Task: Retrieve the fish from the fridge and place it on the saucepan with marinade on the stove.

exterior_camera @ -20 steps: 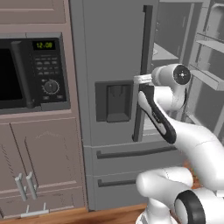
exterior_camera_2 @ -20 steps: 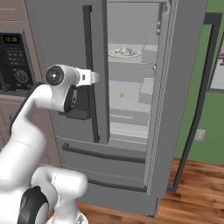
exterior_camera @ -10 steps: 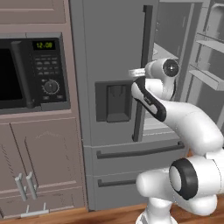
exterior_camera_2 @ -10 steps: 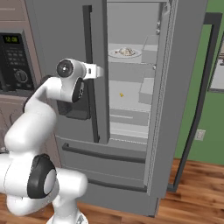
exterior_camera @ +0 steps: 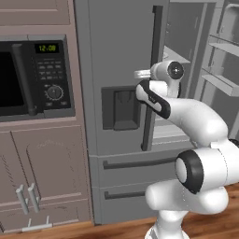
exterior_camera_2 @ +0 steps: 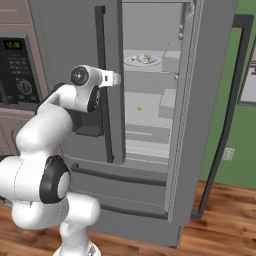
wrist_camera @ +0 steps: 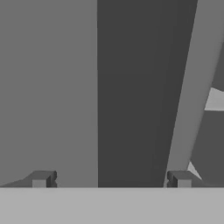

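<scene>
The jaws are spread wide, nothing held between them, and the gripper (wrist_camera: 111, 179) is aimed at the fridge (exterior_camera_2: 150, 30) by its closed left door. The right door is swung open; the fish (exterior_camera_2: 145, 59) is seen on a white plate (exterior_camera_2: 131, 61), upper shelf.

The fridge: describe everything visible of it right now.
The tall grey French-door fridge stands beside the black-fronted microwave. Its right door is swung open, showing pale grey shelves; a white round plate with a small grey-beige lump on it sits on an upper shelf. The left door is shut, with a dark dispenser recess and long vertical handle. Two drawers run below.
</scene>
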Controlling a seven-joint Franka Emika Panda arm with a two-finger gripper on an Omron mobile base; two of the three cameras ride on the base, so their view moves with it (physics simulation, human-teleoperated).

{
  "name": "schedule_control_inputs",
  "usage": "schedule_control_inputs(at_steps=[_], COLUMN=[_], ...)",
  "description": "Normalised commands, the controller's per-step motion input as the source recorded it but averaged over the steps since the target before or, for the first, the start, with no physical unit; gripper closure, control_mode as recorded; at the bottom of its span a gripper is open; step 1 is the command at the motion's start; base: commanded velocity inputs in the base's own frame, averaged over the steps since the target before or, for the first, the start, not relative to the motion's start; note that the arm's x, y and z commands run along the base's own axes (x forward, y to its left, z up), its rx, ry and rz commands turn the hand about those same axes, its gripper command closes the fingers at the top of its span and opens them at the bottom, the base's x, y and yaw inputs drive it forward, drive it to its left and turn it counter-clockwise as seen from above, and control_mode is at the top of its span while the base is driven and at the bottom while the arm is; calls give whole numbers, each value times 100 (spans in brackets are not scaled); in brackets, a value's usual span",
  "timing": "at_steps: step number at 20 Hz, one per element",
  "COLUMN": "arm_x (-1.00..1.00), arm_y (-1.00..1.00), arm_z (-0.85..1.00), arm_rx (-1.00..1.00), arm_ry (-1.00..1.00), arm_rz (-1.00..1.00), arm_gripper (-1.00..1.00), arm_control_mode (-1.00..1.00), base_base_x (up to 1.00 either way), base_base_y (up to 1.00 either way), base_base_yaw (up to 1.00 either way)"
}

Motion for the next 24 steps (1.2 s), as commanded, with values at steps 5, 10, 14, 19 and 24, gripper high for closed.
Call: schedule_control_inputs(at_steps=[5, 10, 14, 19, 24], arm_x=[57, 54, 14, 0, -26], arm_y=[-9, -8, 0, 0, 1], arm_z=[0, 0, 0, 0, 0], arm_rx=[0, 0, 0, 0, 0], arm_ry=[0, 3, 3, 2, 7], arm_rz=[0, 0, 2, 0, 0], arm_gripper=[-100, 100, 100, 100, 100], arm_control_mode=[-100, -100, -100, -100, -100], base_base_x=[0, 0, 0, 0, 0], base_base_y=[0, 0, 0, 0, 0], base_base_yaw=[0, 0, 0, 0, 0])
